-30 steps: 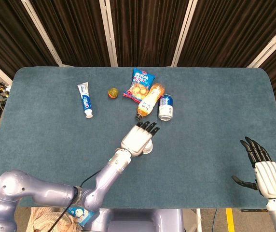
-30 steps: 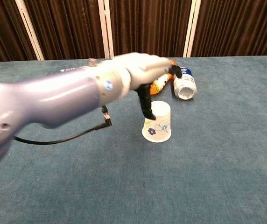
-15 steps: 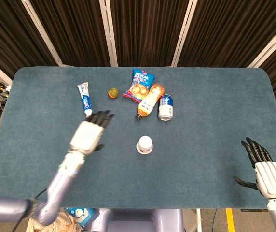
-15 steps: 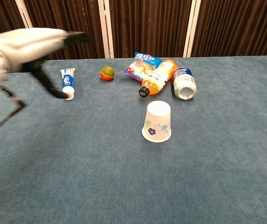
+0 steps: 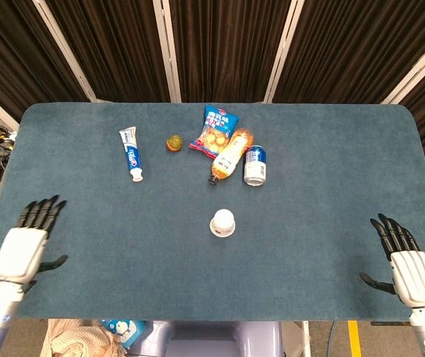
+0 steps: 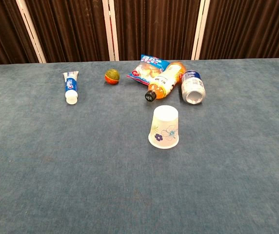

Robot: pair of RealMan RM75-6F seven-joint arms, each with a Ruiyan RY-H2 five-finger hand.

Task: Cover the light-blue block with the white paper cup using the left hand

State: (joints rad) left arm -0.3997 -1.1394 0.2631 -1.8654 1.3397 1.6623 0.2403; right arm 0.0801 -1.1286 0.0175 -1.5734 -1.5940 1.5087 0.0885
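The white paper cup (image 5: 223, 222) (image 6: 164, 127), printed with small flowers, stands upside down on the blue table near its middle. No light-blue block shows in either view. My left hand (image 5: 24, 248) hovers at the table's near left edge, far from the cup, fingers spread and empty. At the near right edge my right hand (image 5: 409, 271) is also spread with nothing in it. Neither hand appears in the chest view.
Behind the cup lie an orange drink bottle (image 5: 229, 155), a blue can (image 5: 254, 164) on its side, a snack bag (image 5: 215, 131), a small orange-green ball (image 5: 174, 143) and a toothpaste tube (image 5: 131, 153). The table's (image 5: 331, 186) far edge meets dark curtains.
My left hand has let go of the upturned cup and drawn back leftwards and towards me, ending at the near left edge. The cup stays put. The right hand has not moved.
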